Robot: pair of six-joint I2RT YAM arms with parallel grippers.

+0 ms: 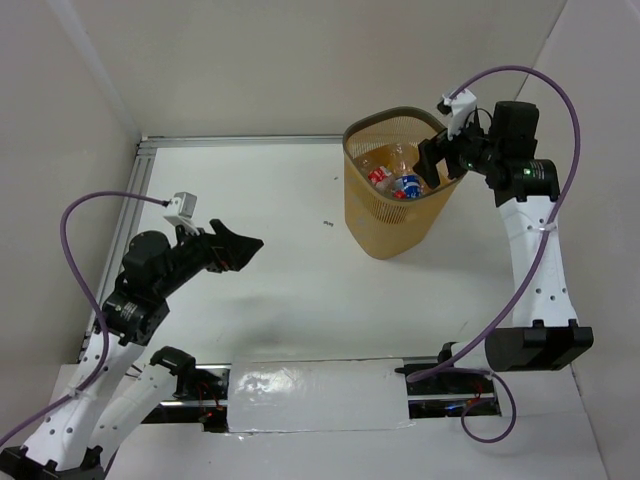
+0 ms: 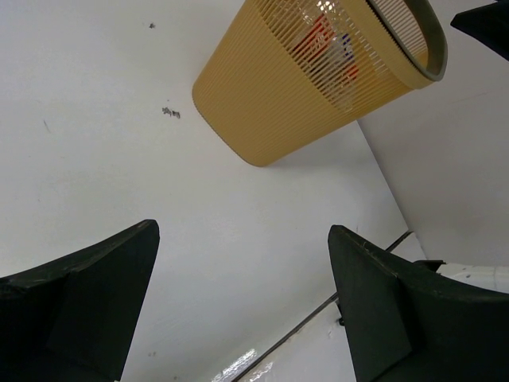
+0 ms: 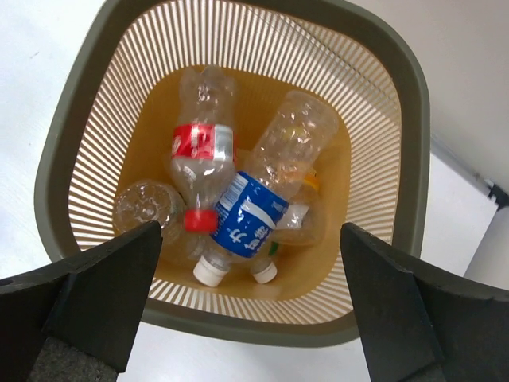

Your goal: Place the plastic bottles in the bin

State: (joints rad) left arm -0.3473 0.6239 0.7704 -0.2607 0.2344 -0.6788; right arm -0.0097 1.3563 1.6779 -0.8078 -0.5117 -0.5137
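Note:
The bin (image 1: 392, 215), an orange-yellow mesh wastebasket with a dark rim (image 3: 413, 143), stands at the back right of the table. Several plastic bottles lie on its floor: a red-labelled one with a red cap (image 3: 203, 147), a blue-labelled one with a white cap (image 3: 253, 215) and other clear ones (image 3: 143, 208). Through the mesh the left wrist view shows red and blue labels (image 2: 318, 40). My right gripper (image 1: 432, 160) hangs open over the bin's right rim with nothing between its fingers (image 3: 398, 310). My left gripper (image 1: 240, 248) is open and empty above the table's left side, well away from the bin (image 2: 318, 79).
White walls close in the table on the left, back and right. A metal rail (image 1: 145, 165) runs along the left edge. A shiny taped strip (image 1: 315, 395) lies between the two arm bases at the near edge. A small dark speck (image 1: 327, 223) marks the table left of the bin.

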